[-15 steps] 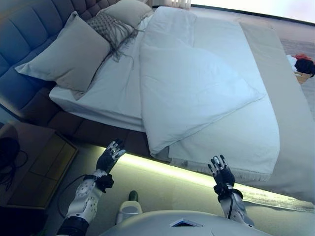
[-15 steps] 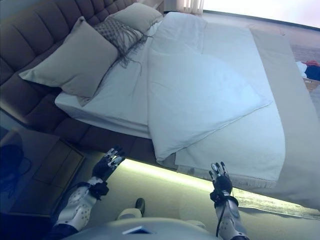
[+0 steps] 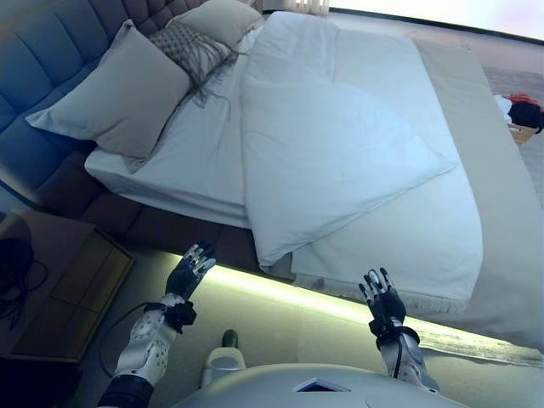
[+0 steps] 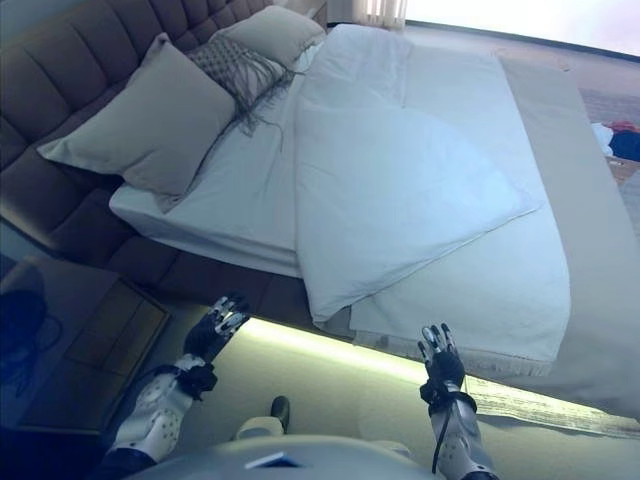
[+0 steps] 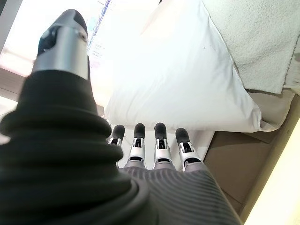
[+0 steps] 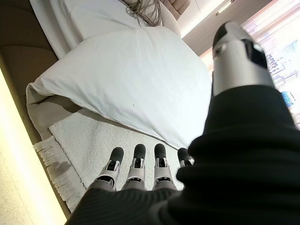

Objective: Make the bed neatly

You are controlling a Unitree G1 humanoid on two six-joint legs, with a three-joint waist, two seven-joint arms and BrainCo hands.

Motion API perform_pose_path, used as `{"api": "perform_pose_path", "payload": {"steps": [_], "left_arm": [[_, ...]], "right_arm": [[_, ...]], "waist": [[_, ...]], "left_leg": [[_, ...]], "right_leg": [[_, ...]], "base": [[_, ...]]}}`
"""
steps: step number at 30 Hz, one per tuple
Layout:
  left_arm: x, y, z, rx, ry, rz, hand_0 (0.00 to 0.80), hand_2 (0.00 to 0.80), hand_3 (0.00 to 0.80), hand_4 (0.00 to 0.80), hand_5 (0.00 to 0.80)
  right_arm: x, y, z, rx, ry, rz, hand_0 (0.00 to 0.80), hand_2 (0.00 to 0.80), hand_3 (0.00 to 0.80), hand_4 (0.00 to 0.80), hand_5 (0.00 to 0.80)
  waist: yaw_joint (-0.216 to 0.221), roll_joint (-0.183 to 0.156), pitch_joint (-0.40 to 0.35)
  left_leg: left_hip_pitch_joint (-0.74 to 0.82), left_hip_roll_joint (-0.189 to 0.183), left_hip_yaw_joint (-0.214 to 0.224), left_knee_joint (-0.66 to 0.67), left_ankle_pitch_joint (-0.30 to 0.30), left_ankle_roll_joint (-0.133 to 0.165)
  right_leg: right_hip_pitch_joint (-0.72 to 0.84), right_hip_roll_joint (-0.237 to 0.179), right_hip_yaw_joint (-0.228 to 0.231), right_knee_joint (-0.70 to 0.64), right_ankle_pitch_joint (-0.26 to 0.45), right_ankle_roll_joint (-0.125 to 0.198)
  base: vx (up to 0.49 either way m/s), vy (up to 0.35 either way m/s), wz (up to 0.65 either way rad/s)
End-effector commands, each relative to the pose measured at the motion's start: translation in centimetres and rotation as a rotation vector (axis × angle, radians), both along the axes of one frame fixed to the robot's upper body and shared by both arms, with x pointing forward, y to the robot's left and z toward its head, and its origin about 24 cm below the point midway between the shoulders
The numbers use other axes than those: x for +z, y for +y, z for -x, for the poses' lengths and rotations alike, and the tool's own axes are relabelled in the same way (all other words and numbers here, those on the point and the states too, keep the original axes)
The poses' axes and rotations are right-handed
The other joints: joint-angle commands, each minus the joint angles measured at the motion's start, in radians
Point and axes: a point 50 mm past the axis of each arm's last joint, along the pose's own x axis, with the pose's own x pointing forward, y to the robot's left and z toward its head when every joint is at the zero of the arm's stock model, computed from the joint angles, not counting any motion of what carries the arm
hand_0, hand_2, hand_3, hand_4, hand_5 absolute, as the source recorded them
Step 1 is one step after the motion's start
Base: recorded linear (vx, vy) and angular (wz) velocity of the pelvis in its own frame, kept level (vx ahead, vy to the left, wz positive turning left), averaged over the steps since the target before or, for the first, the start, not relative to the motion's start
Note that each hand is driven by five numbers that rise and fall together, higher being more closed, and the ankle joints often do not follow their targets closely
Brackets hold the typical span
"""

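Observation:
A white duvet (image 3: 323, 153) lies folded back on the bed, its near corner hanging over the mattress edge. Under it a fringed cream blanket (image 3: 408, 246) covers the foot half, and the bare white sheet (image 3: 195, 153) shows on the head half. A large beige pillow (image 3: 123, 93), a fringed patterned cushion (image 3: 191, 47) and another pillow (image 3: 225, 17) rest against the tufted headboard (image 3: 42, 59). My left hand (image 3: 189, 272) is open, raised short of the bed's side. My right hand (image 3: 382, 297) is open too, just below the blanket's fringe, holding nothing.
A wooden nightstand (image 3: 59, 280) stands at the lower left beside the bed. A lit strip runs along the bed base (image 3: 280, 289). A box with clothes (image 3: 520, 115) sits on the floor beyond the foot end.

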Motion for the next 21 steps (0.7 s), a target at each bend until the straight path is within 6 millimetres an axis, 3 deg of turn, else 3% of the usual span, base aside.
{"api": "perform_pose_path", "payload": {"steps": [1,9,15,21], "left_arm": [[2.6,1.2,-2.0,0.036,-0.156,-0.054,0.0,0.0,0.0,0.0,0.0],[2.4,1.8,-1.3,0.079,-0.16,-0.042,0.0,0.0,0.0,0.0,0.0],[2.6,1.2,-1.9,0.046,-0.157,-0.045,0.0,0.0,0.0,0.0,0.0],[2.6,2.0,-1.7,0.077,-0.144,-0.075,0.0,0.0,0.0,0.0,0.0]], "right_arm": [[2.4,-0.4,-2.8,0.052,-0.14,0.033,0.0,0.0,0.0,0.0,0.0],[2.5,-1.1,-2.8,0.073,-0.122,0.062,0.0,0.0,0.0,0.0,0.0],[2.5,-0.7,-3.0,0.059,-0.136,0.042,0.0,0.0,0.0,0.0,0.0],[2.6,-0.1,-3.2,0.055,-0.156,0.03,0.0,0.0,0.0,0.0,0.0]], "waist": [[0.011,-0.013,0.027],[0.027,-0.015,0.053],[0.009,-0.005,0.052],[-0.001,0.01,0.057]], "left_leg": [[0.074,-0.026,0.071,0.123,-0.187,0.043],[0.027,-0.059,-0.017,0.205,-0.216,0.057],[0.062,-0.053,0.026,0.163,-0.21,0.061],[0.083,-0.082,0.028,0.161,-0.23,0.105]], "right_leg": [[-0.122,0.028,0.003,0.003,0.105,-0.028],[-0.138,0.037,0.065,0.018,0.106,-0.043],[-0.13,0.008,0.047,0.04,0.094,-0.025],[-0.166,-0.055,0.076,0.154,0.066,0.005]], "base": [[-0.019,-0.019,-0.1],[-0.015,0.009,-0.13],[0.029,0.096,-0.03],[0.046,0.159,-0.02]]}}
